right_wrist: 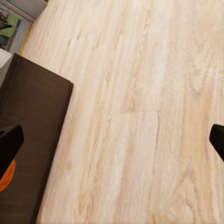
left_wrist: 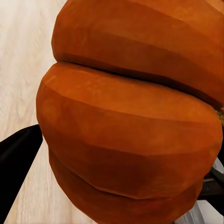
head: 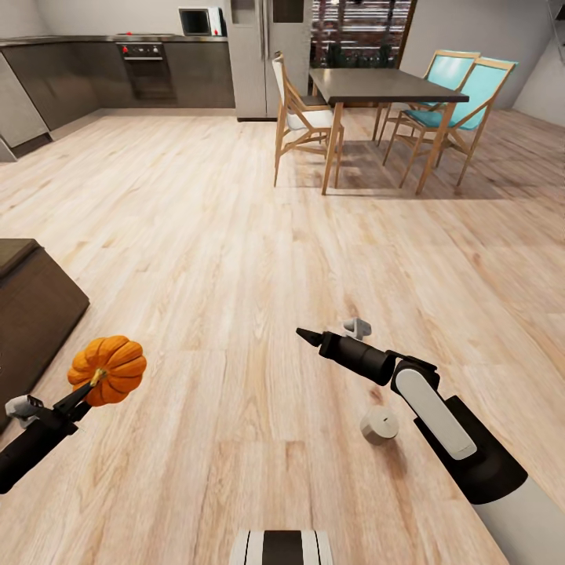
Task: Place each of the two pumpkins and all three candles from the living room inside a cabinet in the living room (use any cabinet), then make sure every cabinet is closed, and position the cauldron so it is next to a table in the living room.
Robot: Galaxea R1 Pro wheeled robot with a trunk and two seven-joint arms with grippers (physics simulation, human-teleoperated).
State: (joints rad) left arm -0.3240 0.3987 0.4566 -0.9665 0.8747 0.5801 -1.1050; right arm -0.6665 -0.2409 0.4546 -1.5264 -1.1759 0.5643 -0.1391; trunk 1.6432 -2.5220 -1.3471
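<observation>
From the head view, I see my left gripper [head: 88, 390] clamped on the pumpkin [head: 108, 369], carried above the floor just beside the dark cabinet [head: 35, 310] at my left. My right gripper [head: 308, 335] hangs empty, and a candle [head: 379, 426] lies on the planks under that forearm; swinging the arm could knock it rolling. In the left wrist view, the pumpkin [left_wrist: 130, 121] bulges past the fingers, so I judge the hold shallow; a bump against the cabinet could dislodge it. In the right wrist view, the jaws are spread wide over bare floor, the cabinet [right_wrist: 35, 140] alongside.
</observation>
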